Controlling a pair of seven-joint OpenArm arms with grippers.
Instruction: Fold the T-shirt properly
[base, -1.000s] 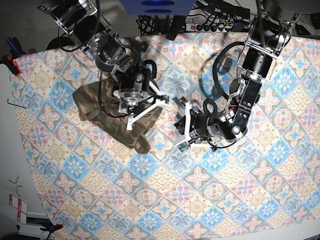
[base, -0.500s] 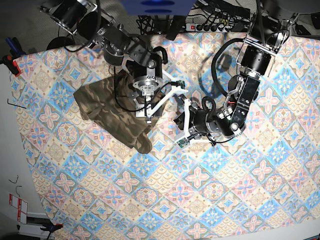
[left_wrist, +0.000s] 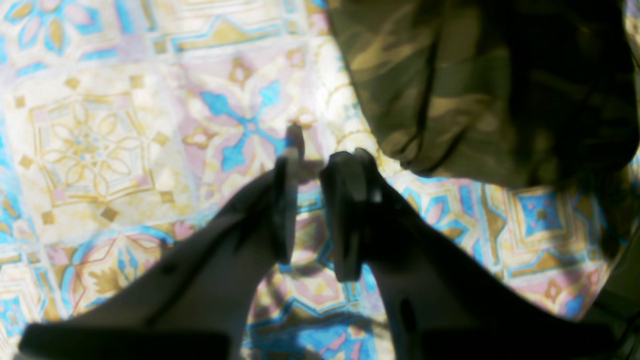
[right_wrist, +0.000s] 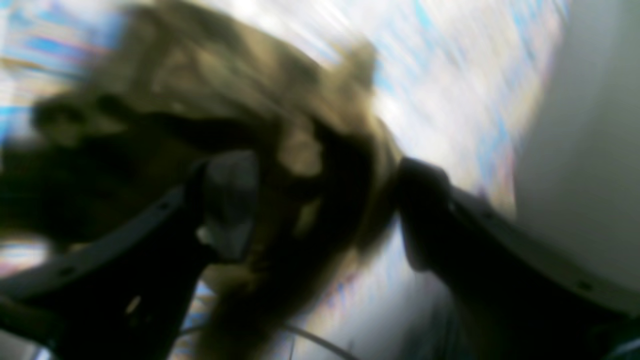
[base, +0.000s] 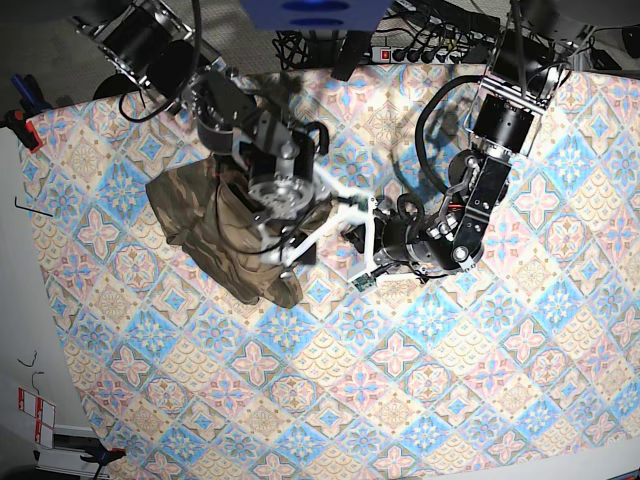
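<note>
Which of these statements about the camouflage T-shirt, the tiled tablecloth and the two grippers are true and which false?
1. The olive-and-tan camouflage fabric T-shirt lies bunched on the base view's left part of the cloth. True.
2. The left gripper clamps camouflage fabric. False: its nearly closed fingers hold nothing, over the blue-pink-cream tile-patterned tablecloth, beside the shirt.
3. The right gripper has its fingers spread, with shirt fabric seen between them. True.
4. The shirt is a neat flat rectangle. False: it is rumpled.
</note>
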